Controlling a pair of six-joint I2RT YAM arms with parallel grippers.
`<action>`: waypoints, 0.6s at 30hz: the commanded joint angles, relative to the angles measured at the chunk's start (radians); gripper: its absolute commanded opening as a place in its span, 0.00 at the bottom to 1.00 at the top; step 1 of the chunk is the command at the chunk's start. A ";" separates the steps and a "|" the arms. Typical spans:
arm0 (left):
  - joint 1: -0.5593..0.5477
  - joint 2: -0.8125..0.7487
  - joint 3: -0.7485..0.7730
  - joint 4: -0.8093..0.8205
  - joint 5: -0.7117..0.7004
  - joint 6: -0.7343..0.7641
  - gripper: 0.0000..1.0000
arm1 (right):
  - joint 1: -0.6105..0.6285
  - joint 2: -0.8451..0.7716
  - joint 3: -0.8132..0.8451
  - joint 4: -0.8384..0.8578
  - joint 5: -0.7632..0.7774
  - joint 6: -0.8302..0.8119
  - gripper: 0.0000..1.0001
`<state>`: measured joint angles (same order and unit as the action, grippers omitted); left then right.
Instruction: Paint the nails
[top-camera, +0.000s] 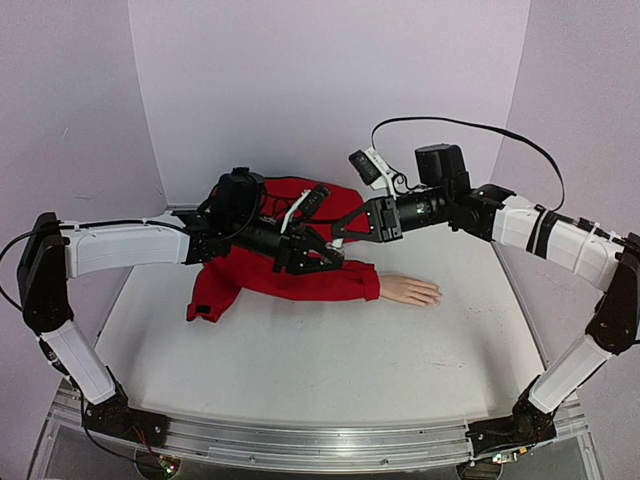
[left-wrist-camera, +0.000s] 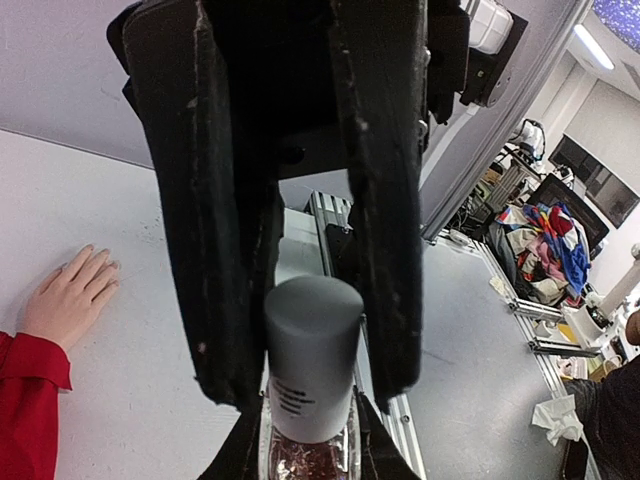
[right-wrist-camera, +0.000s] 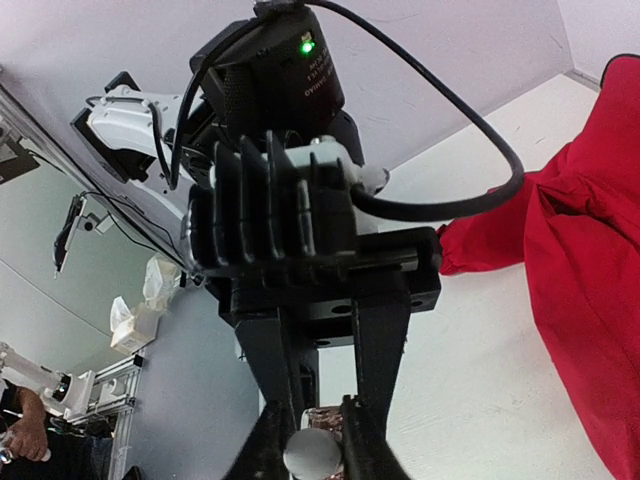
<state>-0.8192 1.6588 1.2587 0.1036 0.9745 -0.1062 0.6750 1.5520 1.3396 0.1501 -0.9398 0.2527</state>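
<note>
The left claw (top-camera: 330, 256) pinches a glittery polish bottle (left-wrist-camera: 308, 458), and the right claw (top-camera: 340, 234) is pressed onto its grey cap (left-wrist-camera: 312, 335).

Open table (top-camera: 300, 370) before mannequin hand (top-camera: 412, 291), red sleeve (top-camera: 345, 283) alongside

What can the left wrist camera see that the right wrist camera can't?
Only the left wrist view shows the mannequin hand, lying palm down. Only the right wrist view shows a green light on the left arm's black wrist housing. Both show the bottle's grey cap between the right fingers, and the red sleeve.
</note>
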 joint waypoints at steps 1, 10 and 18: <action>0.003 -0.008 0.059 0.036 -0.005 -0.011 0.00 | 0.007 0.008 0.038 0.025 -0.045 -0.007 0.05; 0.001 -0.069 0.025 0.026 -0.834 0.057 0.00 | 0.049 -0.023 -0.006 -0.038 0.339 0.010 0.00; -0.046 -0.061 0.061 0.028 -1.183 0.136 0.00 | 0.301 -0.008 0.017 -0.106 1.255 0.294 0.00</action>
<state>-0.9031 1.6470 1.2598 0.0498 0.1684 0.0139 0.8700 1.5558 1.3418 0.1761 -0.0299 0.3756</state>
